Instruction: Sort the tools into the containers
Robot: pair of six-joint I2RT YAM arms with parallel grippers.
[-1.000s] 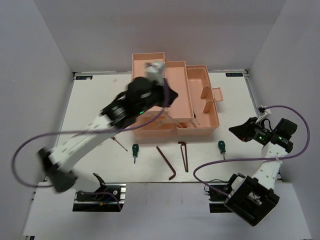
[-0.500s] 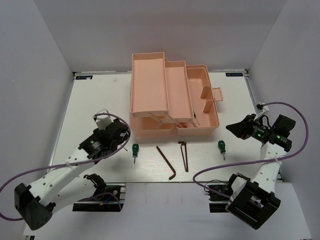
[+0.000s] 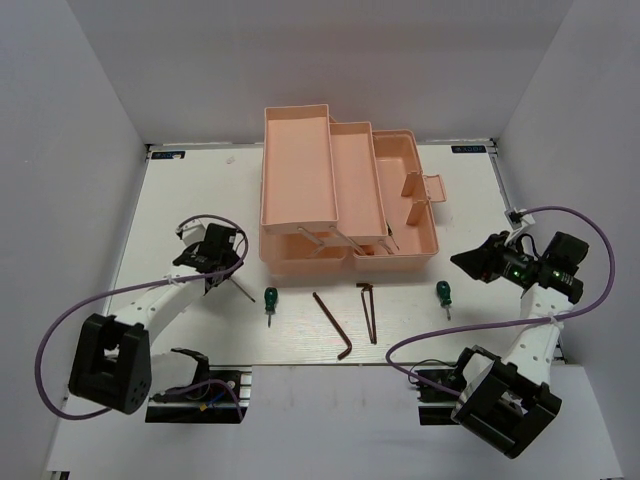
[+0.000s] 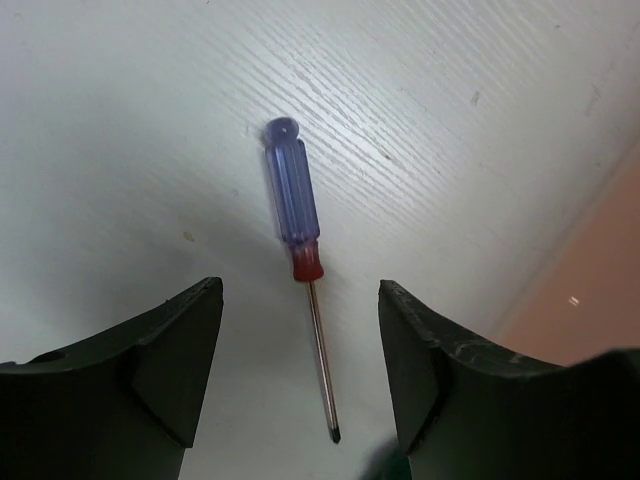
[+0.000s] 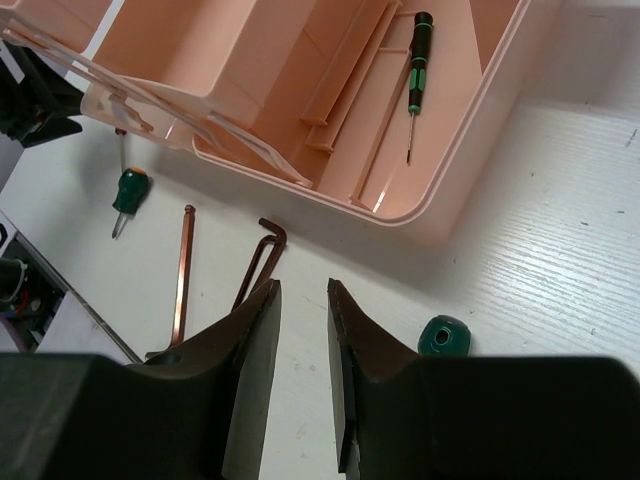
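Observation:
The salmon-pink toolbox [image 3: 300, 170] stands open at the table's middle back, its trays spread; it also shows in the right wrist view [image 5: 300, 70], with a thin green-and-black driver [image 5: 417, 60] inside. My left gripper [image 3: 213, 256] is open and empty, low over a thin blue-and-red-handled driver [image 4: 292, 200] whose shaft lies between the fingers [image 4: 300, 290]. Two green screwdrivers [image 3: 269, 298] [image 3: 443, 293] and three dark hex keys [image 3: 332, 325] [image 3: 368, 312] lie in front of the box. My right gripper [image 3: 478, 260] hangs above the right green screwdriver [image 5: 445, 335], jaws narrowly apart and empty [image 5: 303, 290].
The toolbox's pink corner [image 4: 590, 290] is close on the right of the left gripper. White walls enclose the table on three sides. Purple cables loop from both arms near the front edge.
My left arm has swung back from over the toolbox down to the table left of it, above the blue-and-red driver. The right arm has hardly moved.

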